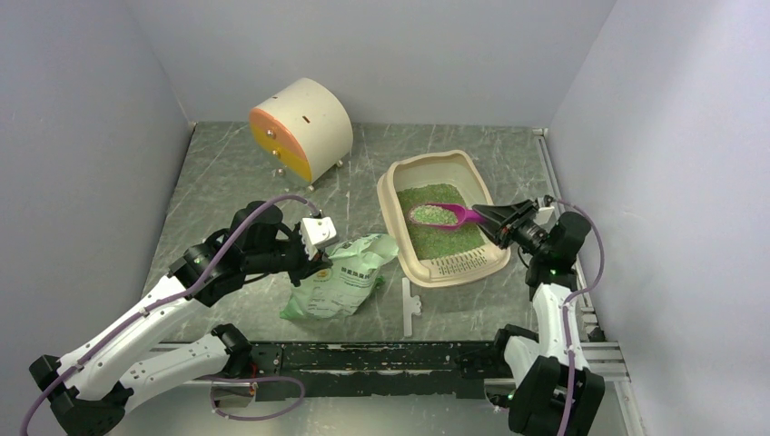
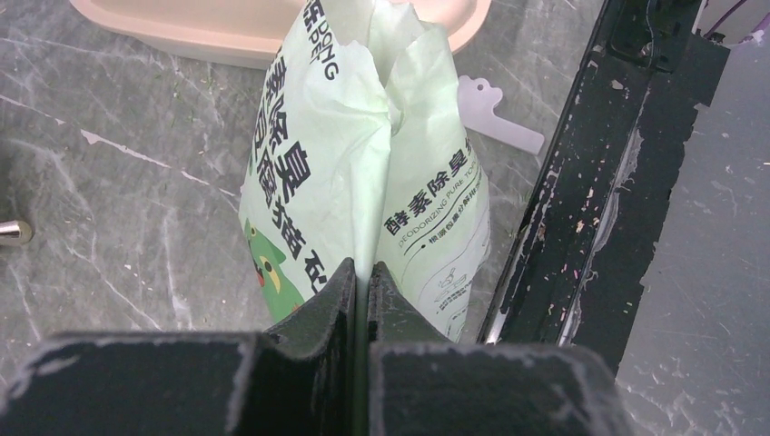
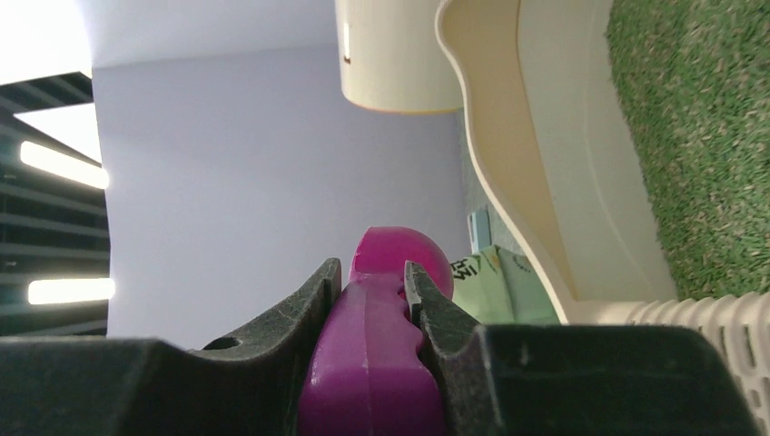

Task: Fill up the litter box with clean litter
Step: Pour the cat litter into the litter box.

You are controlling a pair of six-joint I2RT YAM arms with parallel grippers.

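Right gripper (image 1: 484,215) clamps the handle of a magenta scoop (image 1: 441,215), whose bowl holds green litter (image 1: 454,239) above the box (image 1: 391,221). The box sits right of the table's (image 1: 227,182) centre, grille end toward the near edge, with litter covering its floor. Left gripper (image 2: 363,272), jaws pinched tight on a fold of the light-green bag (image 2: 327,173), holds it beside the box's left side, near the near edge. A cream cabinet (image 1: 309,123) stands by the far edge.
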